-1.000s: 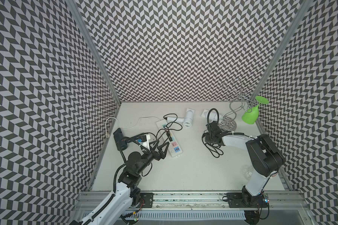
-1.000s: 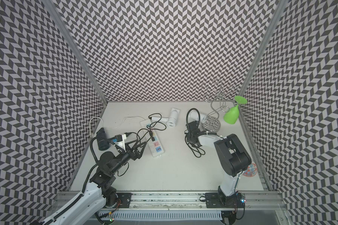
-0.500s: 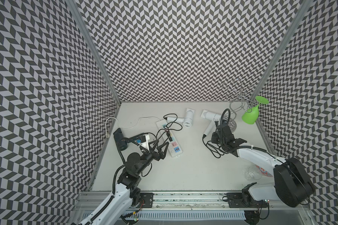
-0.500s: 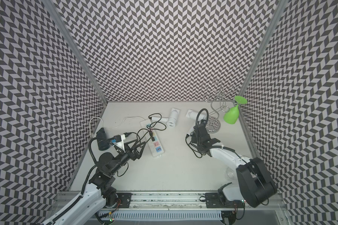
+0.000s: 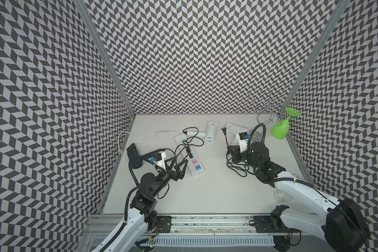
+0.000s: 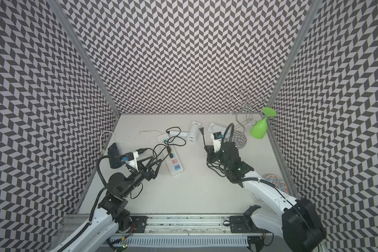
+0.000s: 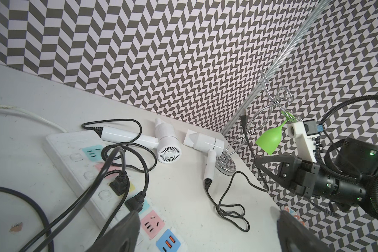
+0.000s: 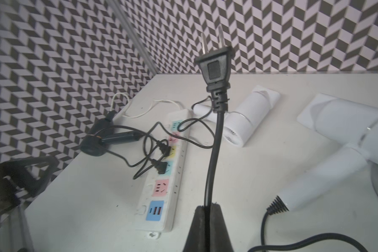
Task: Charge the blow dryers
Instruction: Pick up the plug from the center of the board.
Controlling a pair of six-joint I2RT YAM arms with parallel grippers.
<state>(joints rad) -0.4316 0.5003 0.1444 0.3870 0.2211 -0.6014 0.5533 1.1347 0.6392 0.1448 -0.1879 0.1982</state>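
My right gripper (image 8: 206,207) is shut on the black cord (image 8: 214,152) of a white blow dryer (image 8: 347,131), holding its two-pronged plug (image 8: 216,69) upright above the table. In both top views that plug (image 5: 223,129) stands near the second white dryer (image 5: 210,133). The black dryer (image 5: 135,157) lies by the left wall. Two black plugs sit in the power strip (image 5: 190,159), and its pink socket (image 8: 160,187) is free. My left gripper (image 5: 179,162) hovers open beside the strip's near end, holding nothing.
A wire rack (image 5: 266,104) with a green plastic goblet (image 5: 280,128) stands in the back right corner. A patterned plate (image 6: 275,182) and a clear glass (image 5: 282,194) lie by the right wall. The strip's white cable (image 5: 140,141) runs to the left wall.
The right arm has swung its elbow out toward the front right while staying shut on the cord, and the plug now stands upright. The left arm has not moved.
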